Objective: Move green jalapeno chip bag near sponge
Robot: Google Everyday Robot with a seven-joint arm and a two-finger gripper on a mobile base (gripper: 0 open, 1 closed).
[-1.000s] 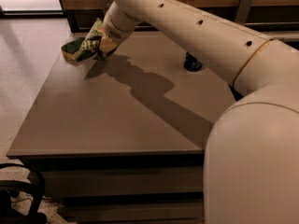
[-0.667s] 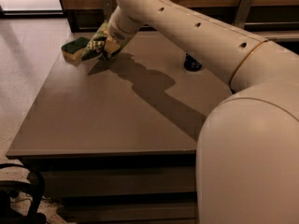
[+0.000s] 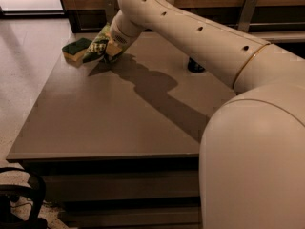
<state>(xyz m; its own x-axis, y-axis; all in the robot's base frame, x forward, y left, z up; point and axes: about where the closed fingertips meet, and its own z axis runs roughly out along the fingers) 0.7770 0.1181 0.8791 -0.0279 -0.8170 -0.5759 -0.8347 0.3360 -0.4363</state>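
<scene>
The green jalapeno chip bag is crinkled light green and sits at the table's far left corner. It touches the right side of the sponge, which has a dark green top over yellow foam. My gripper is at the end of the white arm, low over the table. It is opening at the bag's right side. The arm's wrist hides most of the fingers.
A small dark round object stands on the table behind the arm. A black chair part is on the floor at the front left. A wooden wall runs along the back. The arm's large white body fills the right side.
The gripper and the bag have shifted slightly lower and toward the sponge. The sponge has not moved.
</scene>
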